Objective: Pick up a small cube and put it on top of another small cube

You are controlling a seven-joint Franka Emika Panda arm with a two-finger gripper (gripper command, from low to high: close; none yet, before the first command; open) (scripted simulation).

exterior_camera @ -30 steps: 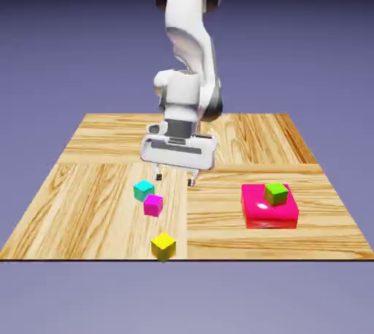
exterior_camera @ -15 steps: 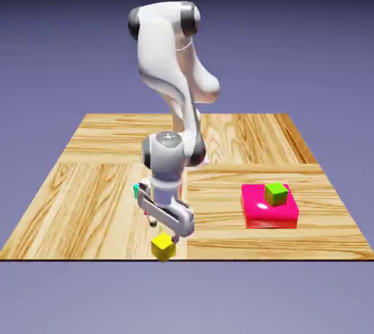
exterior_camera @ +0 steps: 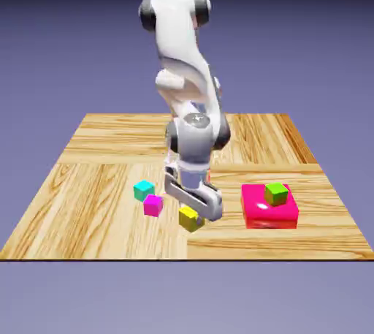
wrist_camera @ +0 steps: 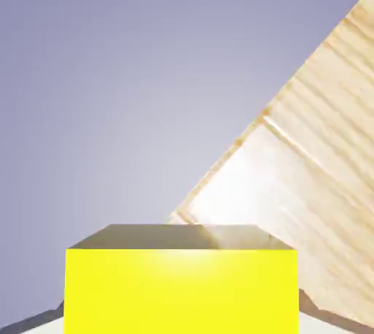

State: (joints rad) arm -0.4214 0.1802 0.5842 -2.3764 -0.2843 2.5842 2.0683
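Exterior view: green cube [exterior_camera: 276, 194] sits atop the red block [exterior_camera: 270, 208]. Gripper [exterior_camera: 191, 217] clamps the yellow cube [exterior_camera: 190, 218], now lifted off its earlier spot at the table [exterior_camera: 88, 179] edge.

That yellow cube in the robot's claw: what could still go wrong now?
The yellow cube is held by the gripper on its flat sides, but it might still slip out. The cyan cube and magenta cube sit nearly touching, so lowering onto one could knock the other. A skewed release might topple it.
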